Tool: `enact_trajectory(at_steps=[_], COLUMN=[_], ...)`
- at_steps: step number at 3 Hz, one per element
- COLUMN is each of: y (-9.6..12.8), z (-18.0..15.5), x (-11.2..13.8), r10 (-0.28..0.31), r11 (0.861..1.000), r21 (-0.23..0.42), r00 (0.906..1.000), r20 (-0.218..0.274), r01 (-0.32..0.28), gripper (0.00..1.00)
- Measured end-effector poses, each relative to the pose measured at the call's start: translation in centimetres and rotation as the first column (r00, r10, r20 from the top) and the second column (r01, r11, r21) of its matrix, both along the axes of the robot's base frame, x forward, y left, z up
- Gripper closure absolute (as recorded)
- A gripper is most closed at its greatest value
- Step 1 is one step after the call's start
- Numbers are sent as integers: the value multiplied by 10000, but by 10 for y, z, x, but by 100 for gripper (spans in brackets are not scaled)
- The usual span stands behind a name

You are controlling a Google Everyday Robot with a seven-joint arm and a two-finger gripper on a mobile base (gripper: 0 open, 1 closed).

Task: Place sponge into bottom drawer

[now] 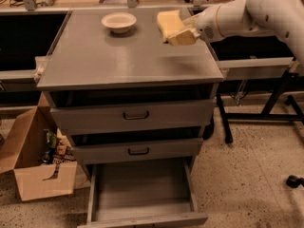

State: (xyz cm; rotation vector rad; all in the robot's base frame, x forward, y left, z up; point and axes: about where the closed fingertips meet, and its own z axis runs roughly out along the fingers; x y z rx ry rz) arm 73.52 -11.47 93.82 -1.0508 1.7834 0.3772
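Pale-yellow rectangular foam sponge [167, 23] is sitting in the grasp of the white arm's two-finger gripper [178, 33], whose tan fingers are clamping together on the block's right end. The gripper is hanging over the back right part of the flat grey cabinet top [118, 61], and the sponge is looking raised off that surface rather than lying on it, though the gap beneath it is hard to make out. The round cream bowl [118, 21] is standing to the sponge's left, near it but apart.

So the pick-up is reading as done, or very nearly so. What is remaining is the larger share of the job: carrying the sponge forward past the front edge of the top, lowering it in front of the two grey upper drawers [135, 115] with dark handles, and letting go over the shallow grey tray of the bottom drawer [142, 189]. That drawer is already standing pulled out at floor level with nothing showing on its floor, so no opening step is looking necessary. The sponge and the drawer are well apart, at opposite ends of the cabinet's height. An open brown cardboard box [35, 175] is resting on the floor to the left, clear of the likely path
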Motion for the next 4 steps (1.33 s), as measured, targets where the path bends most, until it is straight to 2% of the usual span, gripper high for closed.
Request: enact_trajectory(at_steps=[1,2,3,4], y=[0,29,65,99], z=[0,-10,-32,-70], x=[0,-41,-111,-174], r10=[5,1877,4285,6186], r11=[10000,9807,9019,7836], r21=[-2,-586,-671,-542], r00=[10000,9822,9035,7853], r20=[0,123,133,-243], r01=[-5,-1867,-4267,-6189], gripper=[100,100,100,100])
